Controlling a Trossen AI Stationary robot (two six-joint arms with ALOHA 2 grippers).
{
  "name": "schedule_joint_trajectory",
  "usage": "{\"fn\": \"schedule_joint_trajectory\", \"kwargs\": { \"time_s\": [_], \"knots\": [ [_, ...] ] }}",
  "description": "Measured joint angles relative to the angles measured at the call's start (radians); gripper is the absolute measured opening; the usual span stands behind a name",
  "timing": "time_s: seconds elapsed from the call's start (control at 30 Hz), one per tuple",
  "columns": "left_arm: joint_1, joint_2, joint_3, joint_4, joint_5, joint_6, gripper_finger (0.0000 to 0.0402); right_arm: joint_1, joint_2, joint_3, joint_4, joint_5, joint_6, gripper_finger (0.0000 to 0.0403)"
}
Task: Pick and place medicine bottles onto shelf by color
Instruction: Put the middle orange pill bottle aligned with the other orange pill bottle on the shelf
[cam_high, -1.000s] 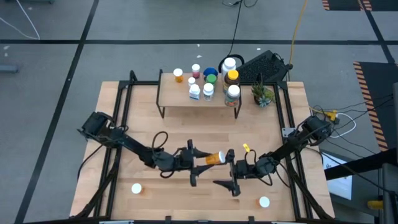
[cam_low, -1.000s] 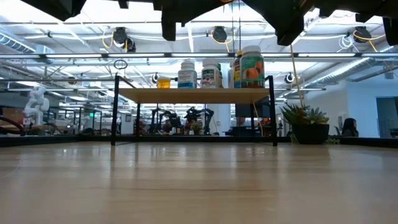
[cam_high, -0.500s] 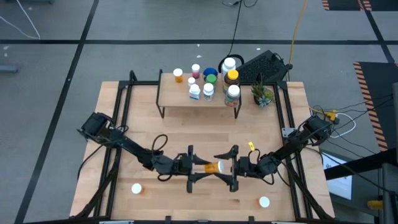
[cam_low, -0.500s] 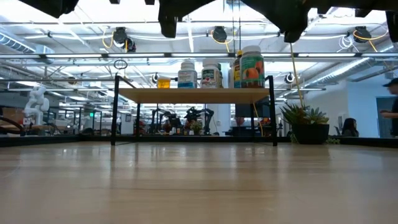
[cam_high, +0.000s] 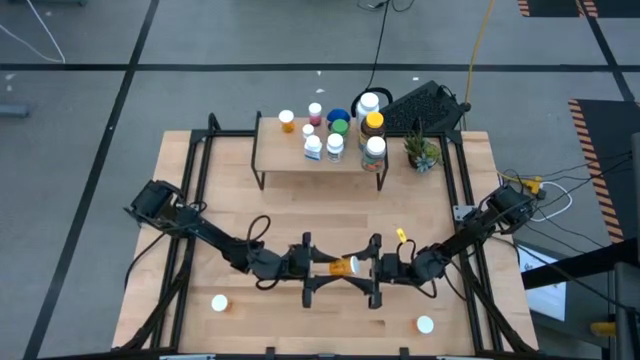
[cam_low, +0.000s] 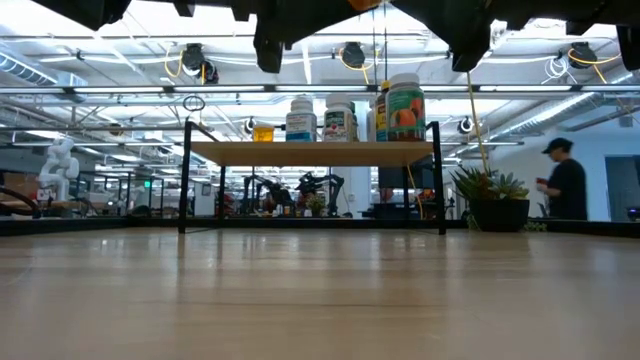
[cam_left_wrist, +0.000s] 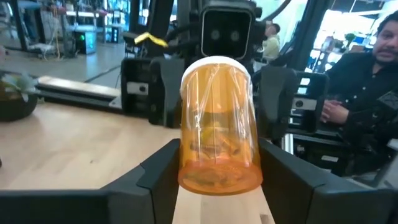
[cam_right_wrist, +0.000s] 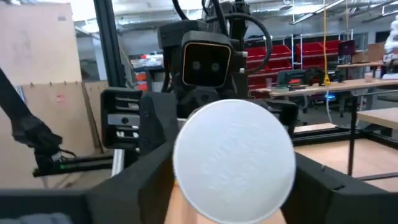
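An orange medicine bottle (cam_high: 342, 266) with a white cap (cam_right_wrist: 233, 158) lies level in the air above the table's near middle, cap toward the table's right. My left gripper (cam_high: 308, 267) is shut on its base end. My right gripper (cam_high: 374, 268) faces it from the right, open. Its fingers (cam_left_wrist: 273, 93) stand on either side of the cap with a narrow gap showing. The shelf (cam_high: 290, 160) stands at the far middle on thin black legs and carries several bottles (cam_high: 335, 135). My left gripper pinches the orange bottle's base end (cam_left_wrist: 189, 177) between its two fingers (cam_left_wrist: 158, 177). They come level from the table's left and lie along the bottle. The bottle is lifted clear of the table, on its side, with its cap pointing away from the gripper.
A white-capped bottle (cam_high: 219, 302) stands near the front left and another (cam_high: 425, 324) near the front right. A small potted plant (cam_high: 422, 152) sits right of the shelf, with a black keyboard (cam_high: 425, 105) behind it. A person (cam_low: 565, 180) stands in the room beyond the table.
My left gripper has carried the orange bottle a little toward the table's near edge, and the bottle has turned level. My right gripper has barely moved but has closed a little and faces it, its fingers around the cap.
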Motion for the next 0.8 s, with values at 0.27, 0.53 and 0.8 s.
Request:
{"fn": "schedule_joint_trajectory", "kwargs": {
  "time_s": [0.27,0.53,0.8],
  "knots": [
    [-0.001,-0.001,0.0,-0.134,-0.006,-0.059,0.0245,-0.006,-0.098,0.0,-0.26,-0.005,-0.038,0.0175],
    [-0.011,-0.002,0.0,-0.252,-0.008,-0.039,0.0302,-0.066,-0.319,0.0,-0.874,-0.156,0.158,0.0186],
    [0.027,-0.004,0.021,-0.283,0.017,-0.059,0.033,-0.165,-0.247,-0.001,-1.101,-0.364,0.325,0.0186]
  ]
}}
